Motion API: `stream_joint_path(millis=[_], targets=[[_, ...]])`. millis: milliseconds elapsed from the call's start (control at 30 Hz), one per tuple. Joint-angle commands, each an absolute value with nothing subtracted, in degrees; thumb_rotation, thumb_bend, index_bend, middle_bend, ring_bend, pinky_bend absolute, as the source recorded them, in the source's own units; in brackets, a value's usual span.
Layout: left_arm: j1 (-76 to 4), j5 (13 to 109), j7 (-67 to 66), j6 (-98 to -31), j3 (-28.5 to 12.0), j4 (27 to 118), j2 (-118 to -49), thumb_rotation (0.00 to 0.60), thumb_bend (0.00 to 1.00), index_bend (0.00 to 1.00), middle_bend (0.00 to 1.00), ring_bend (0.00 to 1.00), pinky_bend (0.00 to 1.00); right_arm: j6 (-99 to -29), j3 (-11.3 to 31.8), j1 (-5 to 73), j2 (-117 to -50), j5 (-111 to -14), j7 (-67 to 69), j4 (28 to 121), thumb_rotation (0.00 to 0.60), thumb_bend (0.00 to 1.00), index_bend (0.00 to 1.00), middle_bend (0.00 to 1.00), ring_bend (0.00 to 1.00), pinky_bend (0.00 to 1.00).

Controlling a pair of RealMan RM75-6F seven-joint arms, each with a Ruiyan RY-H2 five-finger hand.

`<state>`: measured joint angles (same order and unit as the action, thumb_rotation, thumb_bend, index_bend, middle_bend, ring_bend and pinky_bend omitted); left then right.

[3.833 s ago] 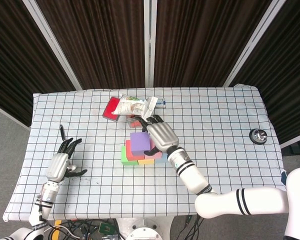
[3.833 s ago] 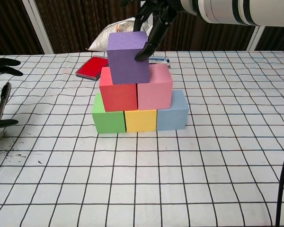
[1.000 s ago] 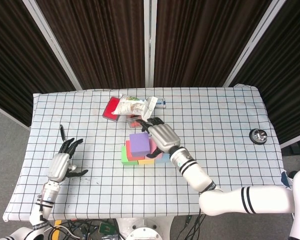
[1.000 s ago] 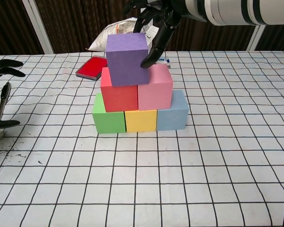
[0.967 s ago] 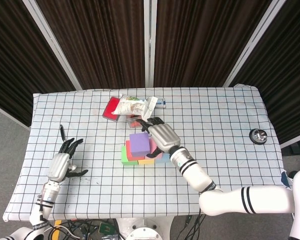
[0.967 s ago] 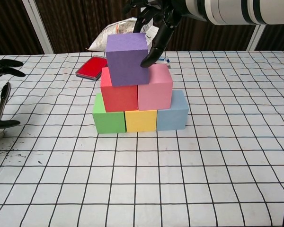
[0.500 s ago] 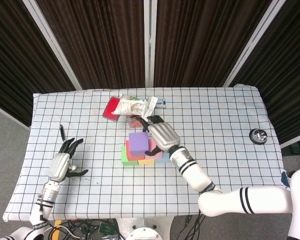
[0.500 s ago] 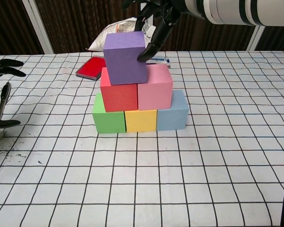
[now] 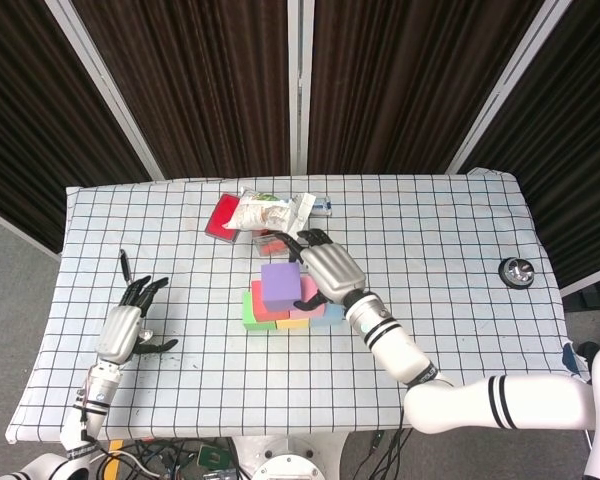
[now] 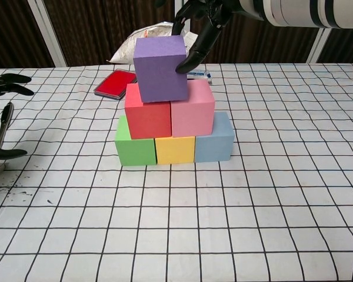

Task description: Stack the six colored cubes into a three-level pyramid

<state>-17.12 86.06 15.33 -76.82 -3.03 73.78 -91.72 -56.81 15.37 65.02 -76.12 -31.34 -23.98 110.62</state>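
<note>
Chest view: purple cube, seemingly light, soft-edged foam best taken by opposite flat sides, sits atop red cube and pink cube; right hand fingers spread, one fingertip touching its side.

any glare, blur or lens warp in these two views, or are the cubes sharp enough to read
Head view: even lighting, no glare, but the purple cube is small and hides part of the stack. Chest view: cubes sharp, purple cube clear under the right hand; the tablecloth grid lines bow, showing wide-angle distortion; soft shadows only.
</note>
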Motion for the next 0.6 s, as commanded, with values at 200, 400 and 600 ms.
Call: stream_joint_path(millis=[200,400,600], targets=[[-17.2,86.1,15.3,-76.8,-3.0,73.6,-91.6,0.6,0.0,0.09,0.13,0.0,0.01,-56.1,15.1,65.3,-76.4,-31.9,-24.1,109.5,0.6,0.16,0.0,0.42,0.06,0.0],[-17.2,86.1,15.6,-76.8,-3.0,73.5,-91.6,0.6,0.0,0.09,0.13,0.0,0.01,-56.1,15.2,65.2,-76.7,-31.9,-23.7,109.1,0.6,0.16,0.0,0.42,0.06,0.0],[-17.2,86.1,15.5,-76.7,-2.9,73.4,-91.8,0.6,0.0,0.09,0.13,0.0,0.01,-56.1,15.2,65.2,-76.9,-31.9,-23.6,109.2,0.6,0.16,0.0,0.42,0.06,0.0]])
